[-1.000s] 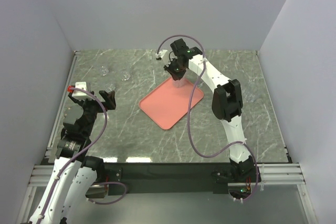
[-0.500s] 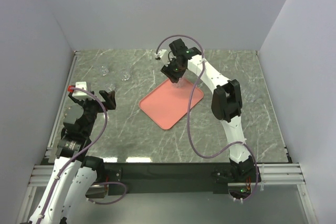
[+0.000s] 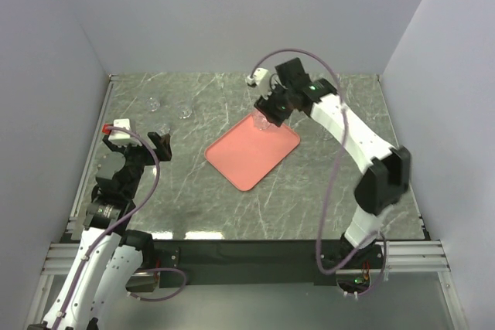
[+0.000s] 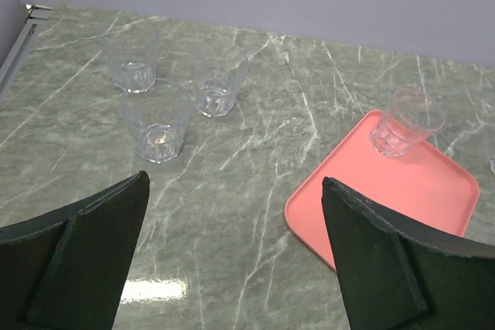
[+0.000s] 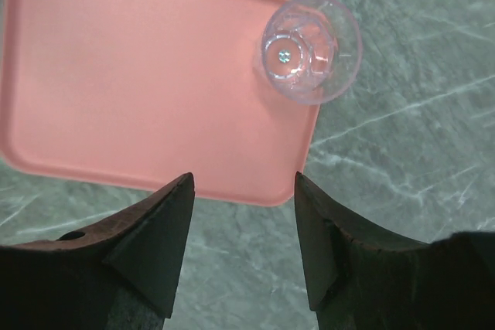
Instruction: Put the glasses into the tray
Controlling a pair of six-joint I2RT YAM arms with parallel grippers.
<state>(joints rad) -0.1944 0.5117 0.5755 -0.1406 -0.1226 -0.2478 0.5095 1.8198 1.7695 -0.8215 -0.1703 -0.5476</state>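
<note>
Right fingers (image 5: 151,245) and left fingers (image 4: 85,260) gape empty: one small clear tumbler (image 5: 309,48) stands in the flat salmon-pink tray (image 5: 116,75), several others (image 4: 158,125) wait on the worktop (image 4: 255,168).

The surface (image 3: 193,206) is a green slab with a stone pattern, pale veins crossing it in every direction. It has a dull sheen, and a patch of glare (image 4: 152,291) lies on it in the left wrist view. A back wall (image 3: 232,13), a left wall (image 3: 46,75) and a right wall (image 3: 452,75), all plain and pale grey, close it in on three sides. A metal rail (image 3: 94,152) runs along its left edge. At the near edge a black strip (image 3: 247,253) borders it, with a silver slotted frame (image 3: 414,256) just beyond.
</note>
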